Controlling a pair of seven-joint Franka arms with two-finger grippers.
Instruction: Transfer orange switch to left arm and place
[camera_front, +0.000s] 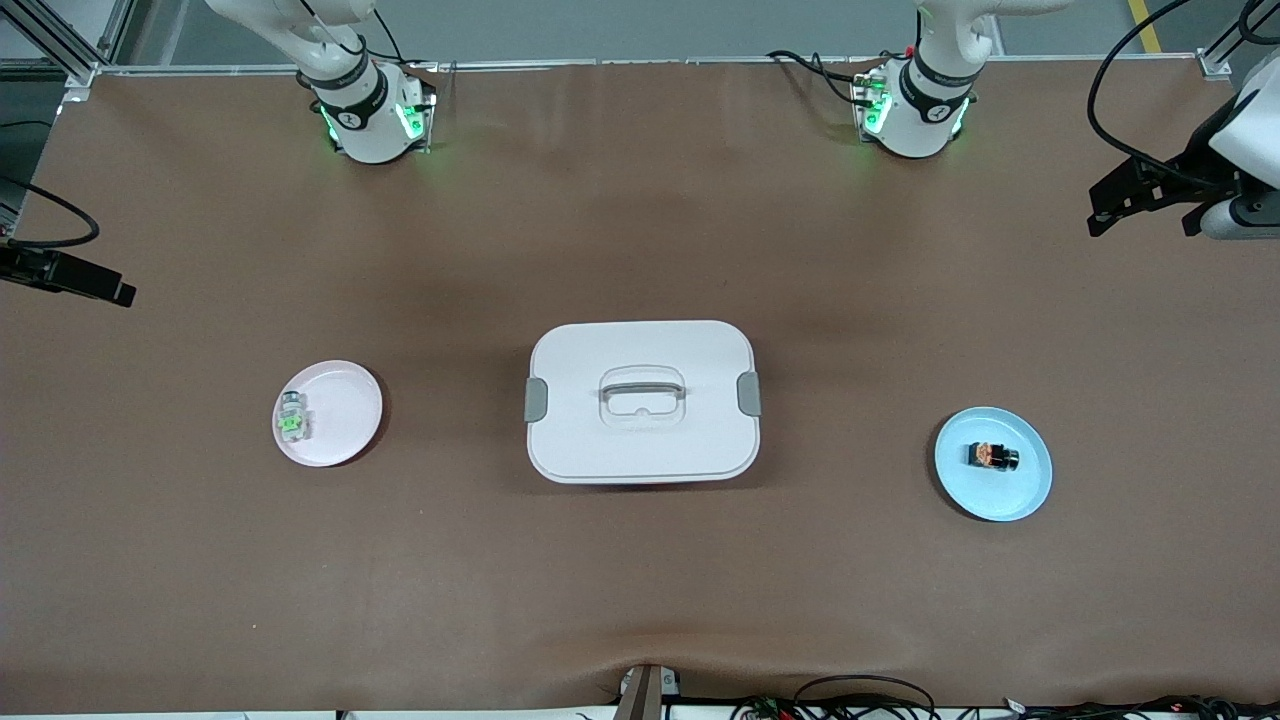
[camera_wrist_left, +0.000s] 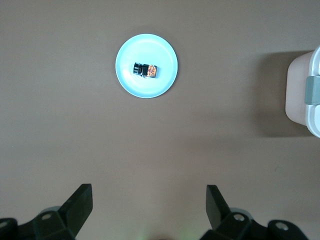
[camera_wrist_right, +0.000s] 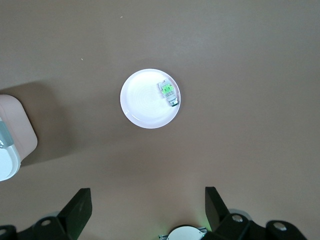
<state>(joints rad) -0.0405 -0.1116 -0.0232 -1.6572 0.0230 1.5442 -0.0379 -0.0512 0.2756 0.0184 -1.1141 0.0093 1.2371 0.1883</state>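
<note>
A brown counter (camera_front: 640, 600) fills the scene, with both arm bases along its 12 o'clock edge in the front view.

Items found:
- The white latched box (camera_front: 641, 401) sits at counter centre, lid on, a grey latch at each short side.
- The orange switch (camera_front: 992, 456) lies on a blue plate (camera_front: 1030, 490) at 3 o'clock from the box, toward the left arm's end of the counter.
- A green switch (camera_front: 292, 421) lies on a pink plate (camera_front: 345, 410) at 9 o'clock from the box, toward the right arm's end.

Pincers:
- The left pincer (camera_wrist_left: 149, 210) hangs high over bare counter near the blue plate, jaws spread wide, holding nothing.
- The right pincer (camera_wrist_right: 148, 210) hangs high over bare counter near the pink plate, jaws likewise wide and empty. This arm waits.

Assessment: the task has not begun; the switch is untouched. The step in hand appears to be the left arm's approach.

Recommended practice: centre the left pincer directly over the switch, turn the wrist so the fingers close across its narrow body, and descend vertically without nudging the plate rim. Grip near one end so the right pincer has free surface to take at the handover. Lift well clear and carry the part above the box lid height, or around it.
</note>
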